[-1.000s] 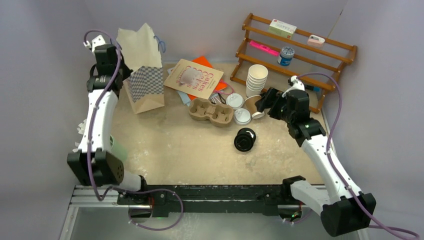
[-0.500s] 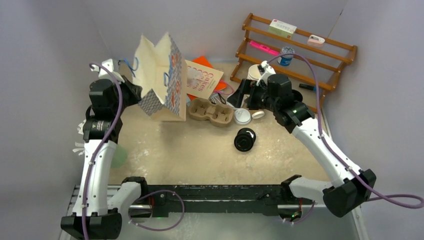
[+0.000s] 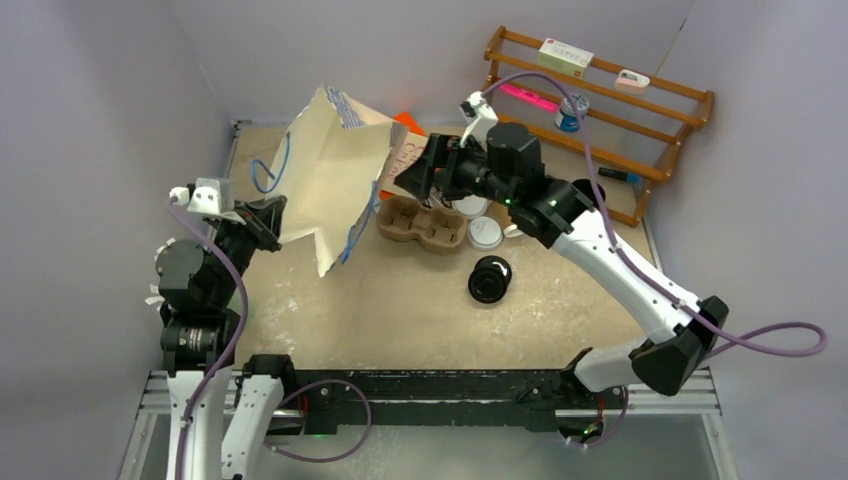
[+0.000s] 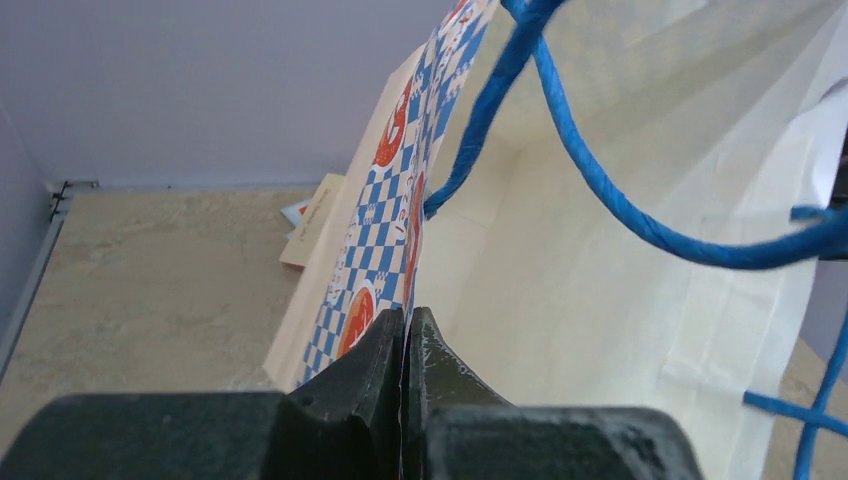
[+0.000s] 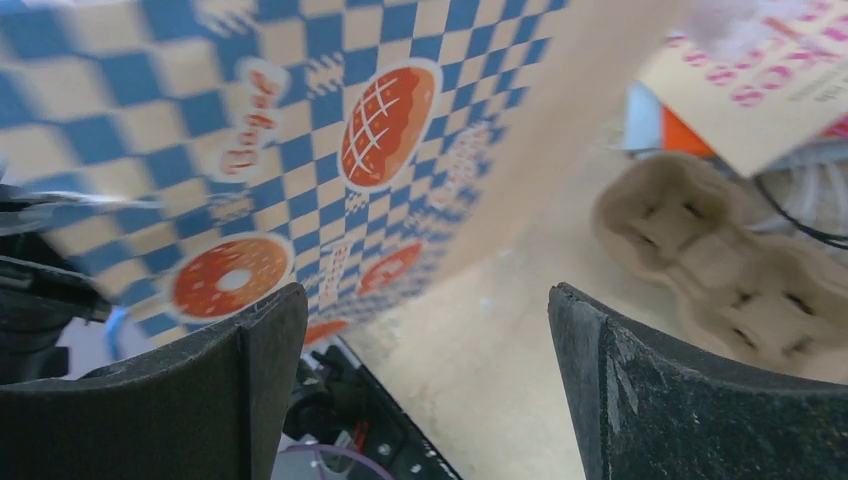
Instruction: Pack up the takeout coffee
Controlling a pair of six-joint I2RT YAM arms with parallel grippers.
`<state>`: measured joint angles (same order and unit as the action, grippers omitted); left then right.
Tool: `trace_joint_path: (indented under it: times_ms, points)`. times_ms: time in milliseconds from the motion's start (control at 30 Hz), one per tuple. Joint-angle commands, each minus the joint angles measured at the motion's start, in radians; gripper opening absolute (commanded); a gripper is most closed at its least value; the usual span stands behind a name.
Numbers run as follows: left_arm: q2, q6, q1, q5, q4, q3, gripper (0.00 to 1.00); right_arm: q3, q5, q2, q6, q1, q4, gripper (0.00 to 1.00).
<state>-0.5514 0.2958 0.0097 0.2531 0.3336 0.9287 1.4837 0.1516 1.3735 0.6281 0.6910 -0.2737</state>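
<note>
A black cup with a black lid (image 3: pixel 490 278) lies on its side mid-table. Two white lids lie right of the brown carrier, one partly under my right arm. My left gripper (image 3: pixel 275 208) is shut on the rim of the beige, blue-checkered paper bag (image 3: pixel 330 175) and holds it lifted and tilted. The left wrist view shows the jaws (image 4: pixel 408 322) pinching the bag wall (image 4: pixel 600 260), with the blue handle (image 4: pixel 560 130) in front. My right gripper (image 3: pixel 428 172) is open and empty beside the bag's outer face (image 5: pixel 300 150), above the carrier; its jaws (image 5: pixel 425 300) stand wide apart.
A brown cardboard cup carrier (image 3: pixel 422 224) sits behind the black cup and shows in the right wrist view (image 5: pixel 720 260). A booklet (image 3: pixel 410 150) lies at the back. A wooden rack (image 3: pixel 600 90) with small items stands at the back right. The stack of white cups is hidden by my right arm.
My left arm has pulled the bag toward the near side and tipped it further over. My right arm has swung left from the cups to the bag, its gripper still open.
</note>
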Motion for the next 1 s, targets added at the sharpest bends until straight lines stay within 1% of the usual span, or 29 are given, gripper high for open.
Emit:
trace_joint_path:
  times_ms: [0, 167, 267, 333, 433, 500, 633, 700, 733, 833, 867, 967]
  points:
    - [0.045, -0.048, -0.004, 0.069, -0.114, -0.048, 0.00, 0.067, -0.042, 0.054, 0.072, 0.090, 0.099, 0.91]
    - [0.083, -0.073, -0.004, 0.050, -0.119, -0.067, 0.00, 0.056, -0.112, 0.070, 0.080, 0.151, 0.177, 0.91]
    - [0.055, -0.041, -0.004, -0.031, -0.090, -0.053, 0.00, 0.055, -0.146, 0.089, 0.065, 0.156, 0.161, 0.92]
    - [-0.020, -0.014, -0.004, -0.125, 0.007, 0.000, 0.00, 0.060, -0.189, 0.105, 0.051, 0.156, 0.127, 0.92]
    - [-0.107, 0.064, -0.002, -0.305, 0.186, 0.086, 0.00, 0.054, -0.237, 0.113, 0.020, 0.156, 0.075, 0.93]
    - [-0.137, 0.117, -0.003, -0.349, 0.249, 0.102, 0.00, 0.039, -0.282, 0.109, -0.017, 0.156, 0.049, 0.93]
    - [-0.176, 0.217, -0.004, -0.359, 0.312, 0.114, 0.00, 0.010, -0.407, 0.104, -0.091, 0.152, -0.015, 0.93]
    - [-0.210, 0.238, -0.003, -0.355, 0.338, 0.137, 0.00, -0.011, -0.458, 0.105, -0.104, 0.131, -0.051, 0.91]
    - [-0.230, 0.242, -0.004, -0.352, 0.345, 0.147, 0.00, -0.027, -0.444, 0.104, -0.098, 0.108, -0.061, 0.90]
    - [-0.300, 0.253, -0.004, -0.353, 0.350, 0.165, 0.00, -0.100, -0.339, 0.095, -0.062, 0.018, -0.051, 0.86]
    - [-0.320, 0.255, -0.003, -0.348, 0.347, 0.172, 0.00, -0.122, -0.329, 0.096, -0.057, 0.005, -0.041, 0.85]
    - [-0.369, 0.268, -0.003, -0.337, 0.320, 0.195, 0.00, -0.155, -0.367, 0.117, -0.060, 0.001, -0.043, 0.86]
